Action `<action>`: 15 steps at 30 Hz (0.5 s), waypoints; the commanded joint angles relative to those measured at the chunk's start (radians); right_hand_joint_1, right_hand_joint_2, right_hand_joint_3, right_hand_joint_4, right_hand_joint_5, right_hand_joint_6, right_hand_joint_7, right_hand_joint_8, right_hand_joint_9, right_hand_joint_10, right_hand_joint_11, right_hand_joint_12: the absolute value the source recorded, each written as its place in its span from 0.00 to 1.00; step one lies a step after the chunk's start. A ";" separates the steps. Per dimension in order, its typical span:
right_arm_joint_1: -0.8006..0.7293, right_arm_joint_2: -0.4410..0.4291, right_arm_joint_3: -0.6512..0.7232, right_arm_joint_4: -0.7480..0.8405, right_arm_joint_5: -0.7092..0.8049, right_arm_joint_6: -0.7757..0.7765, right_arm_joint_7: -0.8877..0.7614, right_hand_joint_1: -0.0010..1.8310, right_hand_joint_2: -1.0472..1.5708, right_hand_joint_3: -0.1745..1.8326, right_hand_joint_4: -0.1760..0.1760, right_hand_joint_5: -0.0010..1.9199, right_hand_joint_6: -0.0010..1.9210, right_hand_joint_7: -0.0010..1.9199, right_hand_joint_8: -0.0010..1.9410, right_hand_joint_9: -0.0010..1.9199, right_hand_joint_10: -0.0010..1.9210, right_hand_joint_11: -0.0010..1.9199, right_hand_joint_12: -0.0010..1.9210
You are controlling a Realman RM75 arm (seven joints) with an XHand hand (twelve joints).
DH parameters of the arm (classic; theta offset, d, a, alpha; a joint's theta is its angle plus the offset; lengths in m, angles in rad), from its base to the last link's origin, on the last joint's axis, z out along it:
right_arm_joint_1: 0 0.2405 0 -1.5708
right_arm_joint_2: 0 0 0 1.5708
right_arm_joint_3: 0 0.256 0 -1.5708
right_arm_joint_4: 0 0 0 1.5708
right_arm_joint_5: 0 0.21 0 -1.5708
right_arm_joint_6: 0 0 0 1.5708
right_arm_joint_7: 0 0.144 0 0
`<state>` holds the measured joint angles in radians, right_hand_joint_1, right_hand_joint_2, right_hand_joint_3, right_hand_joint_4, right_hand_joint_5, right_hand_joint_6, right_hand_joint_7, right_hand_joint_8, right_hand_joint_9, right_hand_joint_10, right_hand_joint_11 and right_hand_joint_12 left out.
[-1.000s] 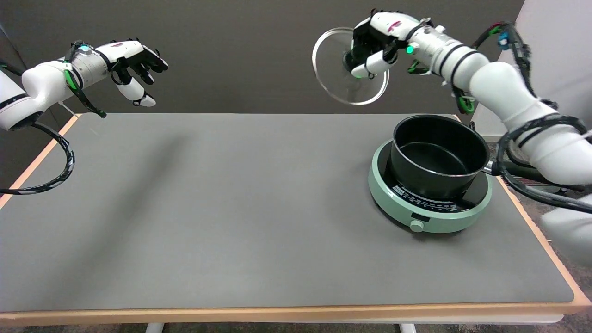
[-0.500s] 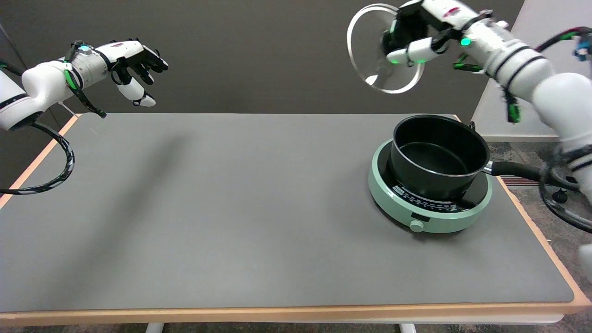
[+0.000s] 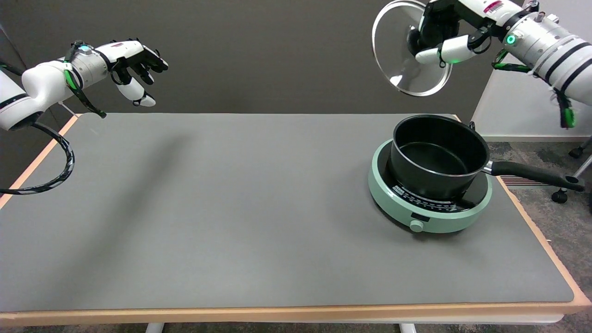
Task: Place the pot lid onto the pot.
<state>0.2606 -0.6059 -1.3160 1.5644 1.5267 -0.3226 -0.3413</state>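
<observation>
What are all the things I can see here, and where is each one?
Pot lid: one, clear glass with a metal rim, held tilted in the air above and behind the pot.
Pot: one, black with a long black handle pointing right, standing open on the cooker.
Cooker: one, round, pale green with a black top and a front knob, on the table's right part.
Table: one, grey top with a light wood edge.
Chair wheels: black, on the floor at the right edge.
Right robot hand: one, black and white, gripping the lid at its middle, upper right.
Left robot hand: one, black and white, holding nothing, in the air at upper left.
</observation>
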 commanded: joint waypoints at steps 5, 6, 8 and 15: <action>-0.145 0.297 -0.064 0.078 0.067 -0.183 0.256 0.65 0.82 0.19 0.32 0.37 0.70 0.49 0.62 0.46 0.69 0.35 0.83; -0.145 0.311 -0.070 0.077 0.077 -0.188 0.257 0.65 0.82 0.19 0.32 0.37 0.70 0.49 0.62 0.46 0.69 0.35 0.83; -0.148 0.337 -0.081 0.066 0.100 -0.195 0.257 0.65 0.82 0.18 0.31 0.36 0.70 0.49 0.62 0.46 0.70 0.34 0.84; -0.149 0.456 -0.152 0.011 0.222 -0.214 0.248 0.65 0.83 0.18 0.32 0.36 0.71 0.48 0.63 0.46 0.70 0.34 0.85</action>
<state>0.1562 -0.3895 -1.3535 1.6187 1.5933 -0.4440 -0.1789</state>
